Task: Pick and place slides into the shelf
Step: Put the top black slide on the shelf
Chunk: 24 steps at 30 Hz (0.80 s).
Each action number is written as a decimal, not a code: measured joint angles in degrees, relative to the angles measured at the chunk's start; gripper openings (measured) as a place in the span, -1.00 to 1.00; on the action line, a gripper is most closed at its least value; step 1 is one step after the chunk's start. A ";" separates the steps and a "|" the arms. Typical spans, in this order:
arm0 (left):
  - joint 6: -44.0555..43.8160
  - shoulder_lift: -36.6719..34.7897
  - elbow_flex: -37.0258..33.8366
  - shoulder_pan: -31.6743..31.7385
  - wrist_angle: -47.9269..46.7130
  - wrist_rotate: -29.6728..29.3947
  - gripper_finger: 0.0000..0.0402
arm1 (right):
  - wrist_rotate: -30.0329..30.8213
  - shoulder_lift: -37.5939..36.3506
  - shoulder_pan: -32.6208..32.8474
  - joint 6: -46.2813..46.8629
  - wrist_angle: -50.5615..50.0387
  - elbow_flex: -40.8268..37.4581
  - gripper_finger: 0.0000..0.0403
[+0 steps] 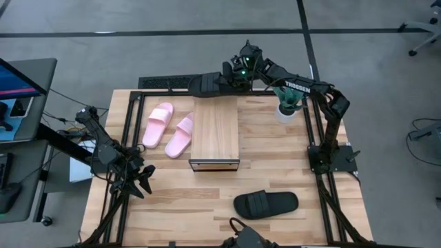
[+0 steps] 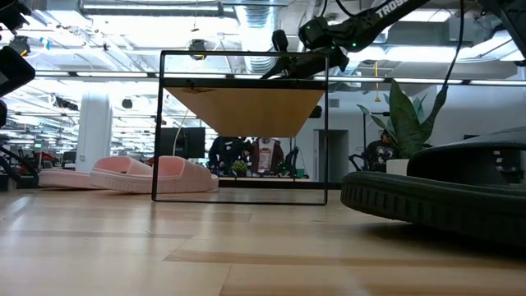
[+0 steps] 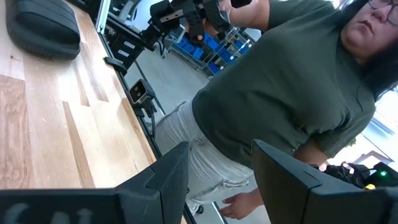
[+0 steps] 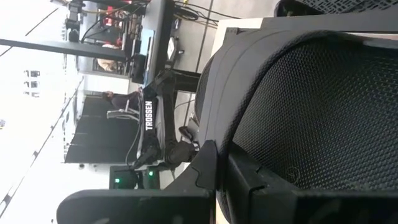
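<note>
The shelf stands mid-table, a light plank on a dark frame. Both pink slides lie side by side on the table left of it, also visible as pink slides in the low view. One black slide lies flat near the table's near edge and looms at the right as a black slide close to the low camera. My right gripper is shut on the other black slide, beyond the shelf's far end. My left gripper waits open over the table's left side. My right gripper pinches the black slide between its two fingers at the edge of one end. The fingers come level from the table's right. The slide is lifted clear, above the height of the shelf top, and stretches away from the fingers toward the left.
A potted plant in a white pot stands right of the shelf's far end, close under my right arm. A person in a green shirt stands beyond the table's near edge. Bare wood lies between the shelf and the near black slide.
</note>
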 joint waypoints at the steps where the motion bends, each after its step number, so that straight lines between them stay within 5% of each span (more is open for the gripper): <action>1: 0.02 0.02 -0.01 0.00 0.00 0.01 -0.19 | 0.02 0.00 0.13 0.00 0.01 0.00 -0.99; 24: 0.00 0.00 0.01 0.00 0.00 0.01 -0.19 | 1.70 -0.01 1.71 0.18 -0.03 0.00 -0.98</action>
